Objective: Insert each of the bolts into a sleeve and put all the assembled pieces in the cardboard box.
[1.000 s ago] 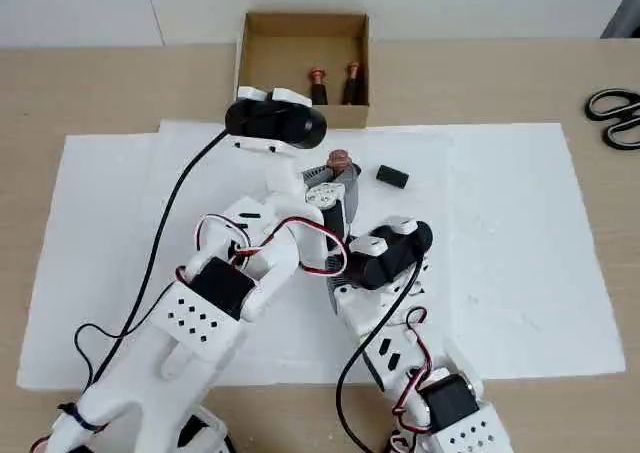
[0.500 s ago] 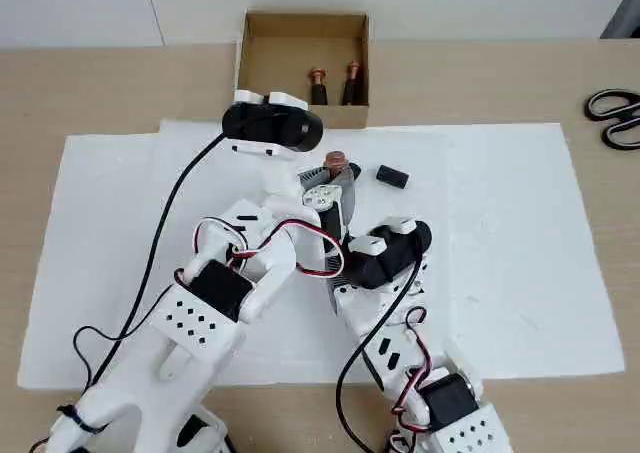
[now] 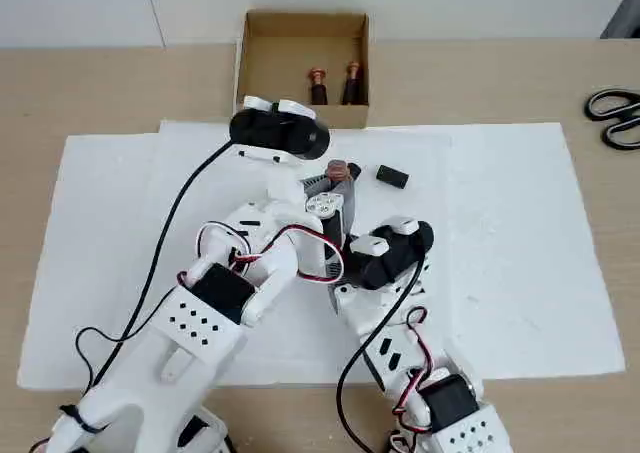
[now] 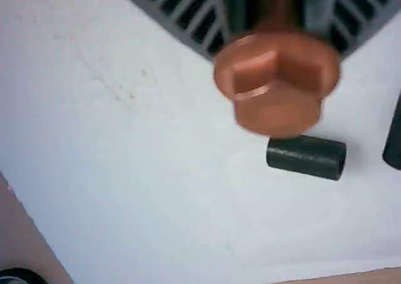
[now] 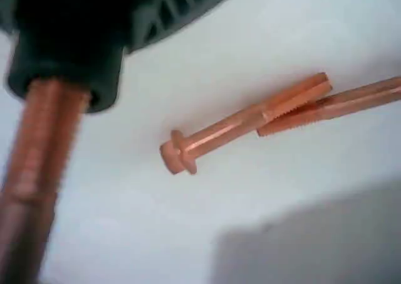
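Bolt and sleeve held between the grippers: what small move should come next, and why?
Probably the right gripper should keep holding the sleeve while the left gripper pushes the bolt further in. The bolt sticks well out of the sleeve, so it looks only just started, and the left gripper holds the bolt near its head, so it could then carry the piece to the box.

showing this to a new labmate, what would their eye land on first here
First, the copper bolt: its flanged head looms in the left wrist view, gripped by the left tool above the white sheet. Next, the right tool clamps a black sleeve with a threaded shaft poking out, and two loose bolts lie on the sheet beyond. Past the sheet, the cardboard box already holds two assembled pieces.
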### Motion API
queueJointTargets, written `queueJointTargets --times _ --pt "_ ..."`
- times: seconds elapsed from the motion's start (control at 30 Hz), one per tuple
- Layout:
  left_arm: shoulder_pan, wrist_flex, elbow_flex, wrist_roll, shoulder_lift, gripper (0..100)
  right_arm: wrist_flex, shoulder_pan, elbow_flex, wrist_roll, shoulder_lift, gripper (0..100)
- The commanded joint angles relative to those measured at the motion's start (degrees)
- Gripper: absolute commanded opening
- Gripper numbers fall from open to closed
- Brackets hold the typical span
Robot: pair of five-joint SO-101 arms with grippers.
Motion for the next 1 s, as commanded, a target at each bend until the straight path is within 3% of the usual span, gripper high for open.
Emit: queueJointTargets --times 0.0,0.97 --pt "0.1 -0.7 -0.1 -0.5 -1.7 1 -0.2 -0.3 -1.3 -0.1 -1.2 0.3" --pt "3.3 10.4 0.6 -0.5 -1.7 1 -0.2 -0.2 -1.3 -0.1 -1.3 0.3"
